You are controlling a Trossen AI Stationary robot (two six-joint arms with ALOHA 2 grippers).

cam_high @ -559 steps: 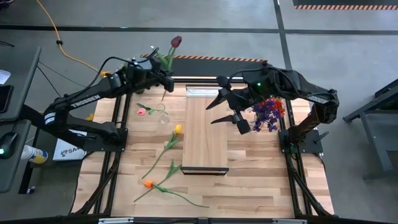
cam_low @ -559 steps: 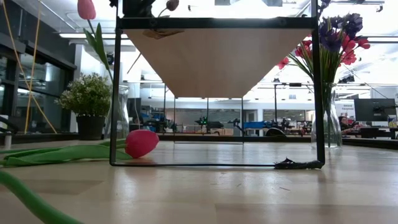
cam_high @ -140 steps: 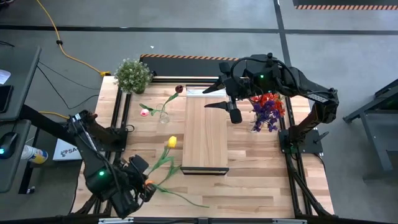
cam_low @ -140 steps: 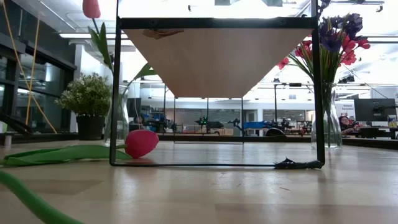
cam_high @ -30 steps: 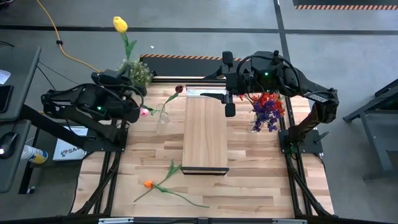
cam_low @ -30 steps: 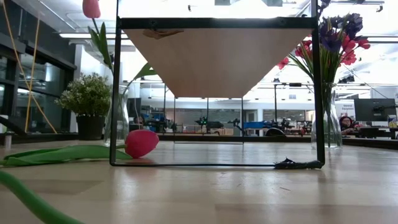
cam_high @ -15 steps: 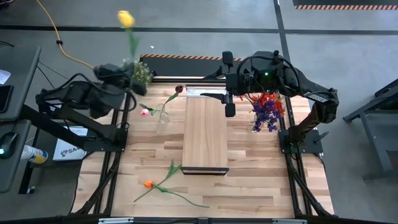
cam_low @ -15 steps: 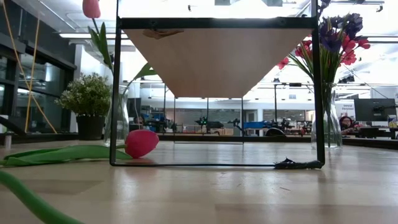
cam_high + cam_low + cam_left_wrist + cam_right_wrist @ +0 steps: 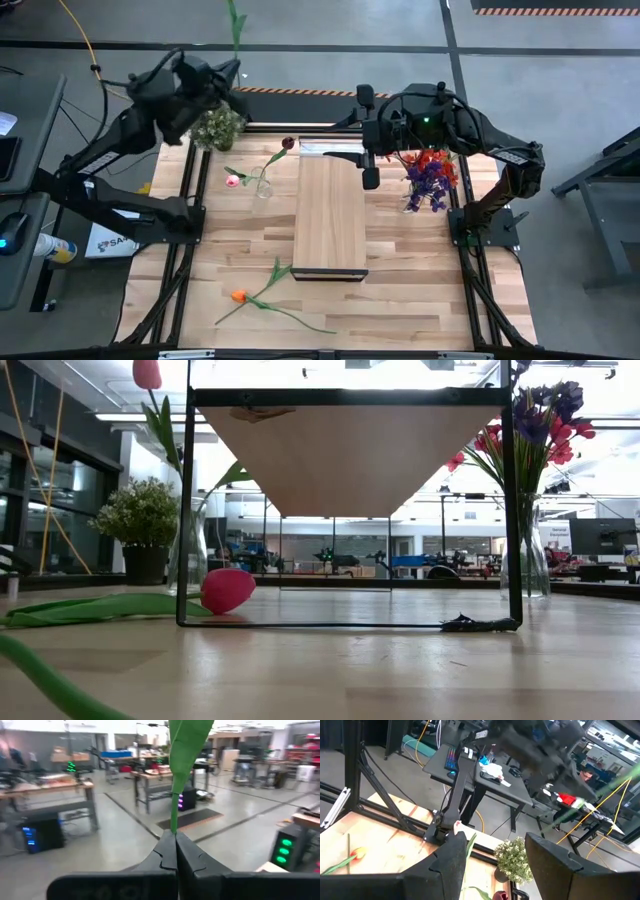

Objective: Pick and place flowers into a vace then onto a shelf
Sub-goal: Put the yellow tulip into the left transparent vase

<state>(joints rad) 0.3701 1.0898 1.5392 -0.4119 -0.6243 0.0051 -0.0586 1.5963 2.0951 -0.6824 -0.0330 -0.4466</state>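
1. We've got a flower stem pinched tight in the left gripper, high over the table's far left corner above the potted plant; the head runs out of the top view.
2. The grip is low on a thin stem, so we reckon a quick swing could twist it or let it slip.
3. The glass vase beside the shelf already leans two flowers; a poor entry might tip it.
4. The right gripper waits half-open, empty, over the shelf's far end by the bouquet.
5. An orange flower lies on the table near the front.
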